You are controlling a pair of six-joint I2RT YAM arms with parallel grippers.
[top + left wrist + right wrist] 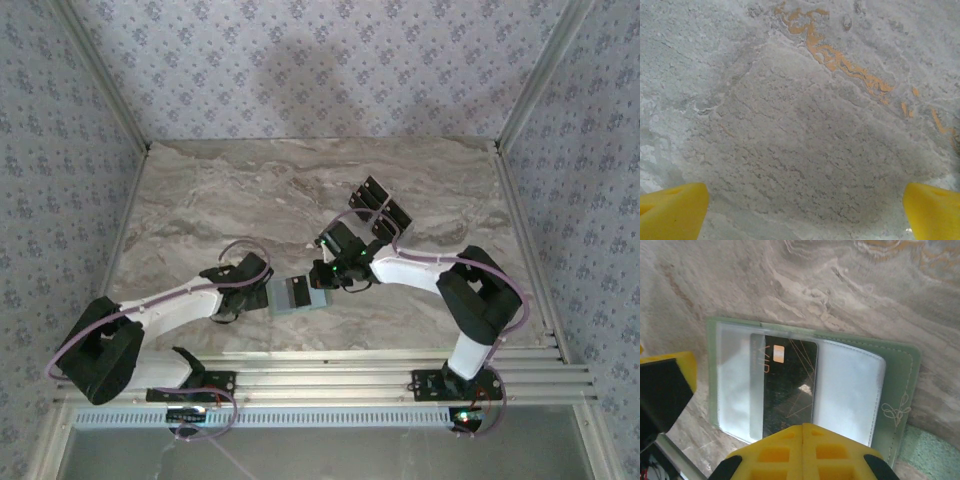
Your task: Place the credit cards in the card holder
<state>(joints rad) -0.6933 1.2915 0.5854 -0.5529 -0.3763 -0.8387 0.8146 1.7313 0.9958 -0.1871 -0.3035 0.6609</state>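
The card holder (897,385) lies open on the marble table, pale green outside and pale blue-grey inside (283,297). A black credit card (790,385) with an orange chip lies flat on its inside, its left part under a clear pocket (298,291). My right gripper (803,427) is shut, pads pressed together, its tip over the card's near edge (320,280). Nothing shows between the pads. My left gripper (805,210) is open over bare table, just left of the holder (258,283). More black credit cards (382,208) lie fanned out farther back.
The marble table (220,190) has patterned walls on three sides and a metal rail (330,385) along its near edge. One left gripper finger (670,372) stands by the holder's left edge. A pale green textured patch (930,455) lies beside the holder's corner.
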